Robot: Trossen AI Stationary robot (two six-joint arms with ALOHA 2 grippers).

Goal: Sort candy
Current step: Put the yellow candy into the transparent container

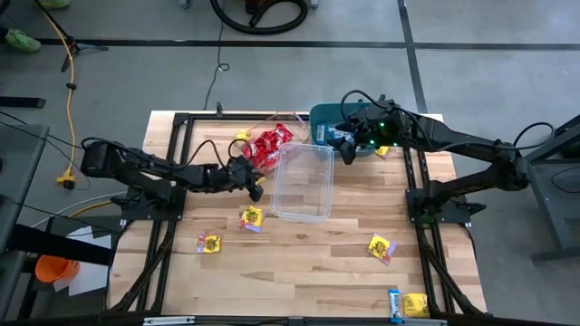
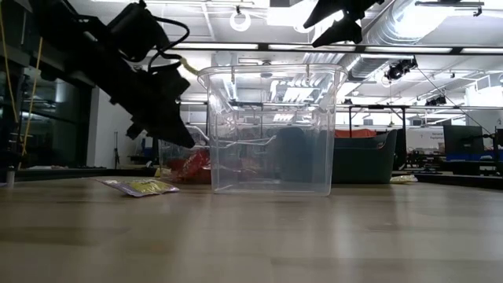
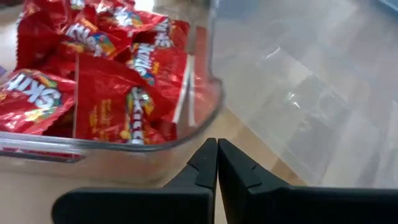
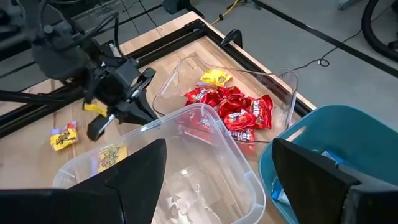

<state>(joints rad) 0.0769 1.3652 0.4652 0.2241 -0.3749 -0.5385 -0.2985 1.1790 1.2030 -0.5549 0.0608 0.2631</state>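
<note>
Red candy [image 3: 112, 81] fills a clear tub [image 1: 272, 145] at the table's far middle, with one yellow packet [image 4: 216, 77] at its far end. Next to it stands an empty clear tub [image 1: 304, 181], and behind that a teal bin [image 1: 324, 118]. Yellow candy [image 1: 251, 218] lies flat on the table just left of the empty tub. My left gripper [image 3: 216, 148] is shut with nothing between its fingers, low beside the red-candy tub's corner; whether it touches the tub I cannot tell. My right gripper [image 4: 219, 146] hangs open high over the empty tub and the teal bin.
More yellow packets lie on the wood at the near left [image 1: 210, 243], near right [image 1: 381, 246] and front right corner [image 1: 415, 305], the last beside a blue one [image 1: 394, 303]. Black frame rails [image 1: 172, 181] run along both sides of the table.
</note>
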